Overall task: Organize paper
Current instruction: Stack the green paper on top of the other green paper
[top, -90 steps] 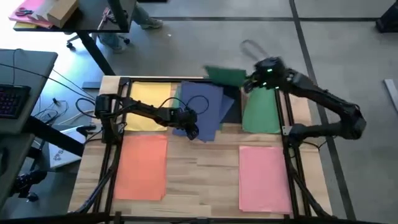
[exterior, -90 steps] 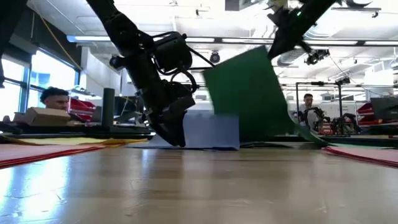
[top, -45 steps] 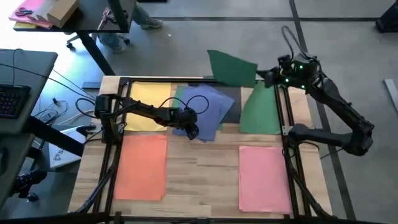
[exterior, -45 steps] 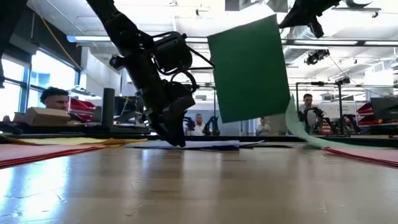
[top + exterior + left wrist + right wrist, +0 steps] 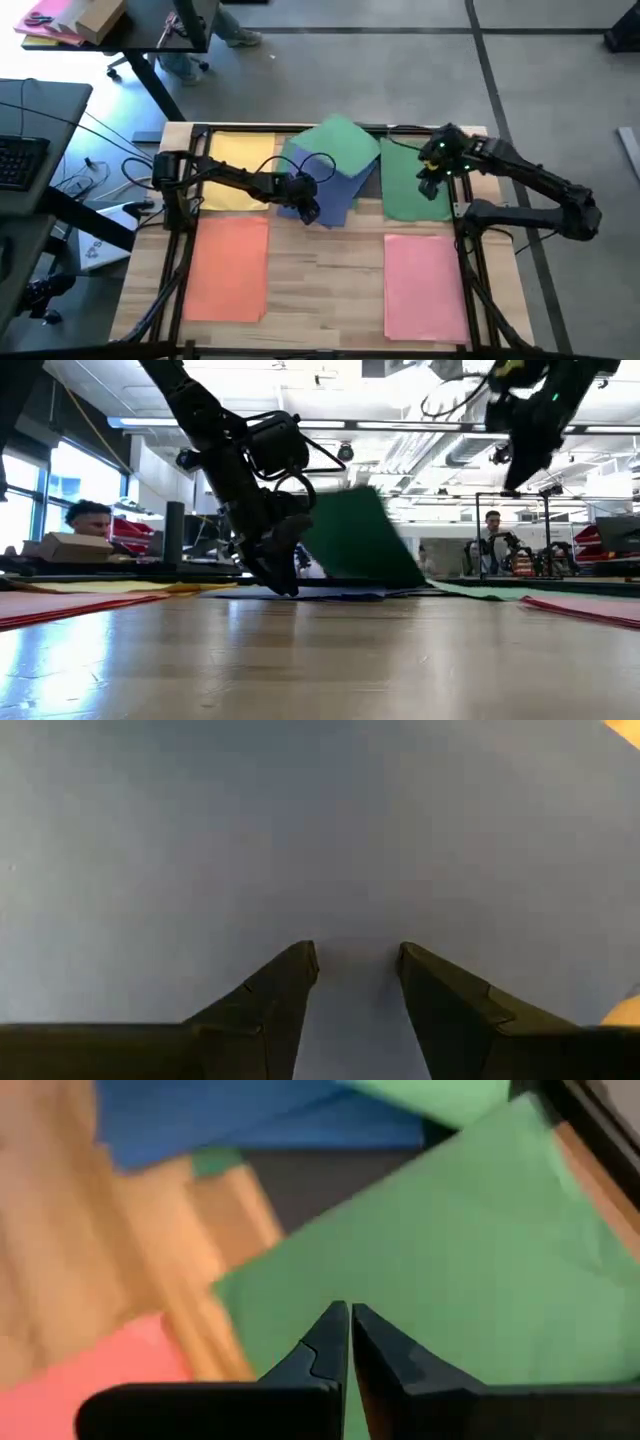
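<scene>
Behind my wooden table (image 5: 320, 265) runs a bright workshop with people at far benches. On it the paper lies sorted by colour: yellow (image 5: 235, 160) far left, orange (image 5: 230, 268) near left, pink (image 5: 425, 285) near right, a green stack (image 5: 405, 192) far right, and blue sheets (image 5: 322, 178) in the far middle with one loose green sheet (image 5: 340, 143) tilted across them. My left gripper (image 5: 308, 210) presses on the blue, fingers slightly parted, gripping nothing. My right gripper (image 5: 432, 185) hovers over the green stack, fingers closed and empty. I judge the stray green sheet belongs on that stack; I should pinch one edge low, lift cleanly, and keep the blue pinned.
</scene>
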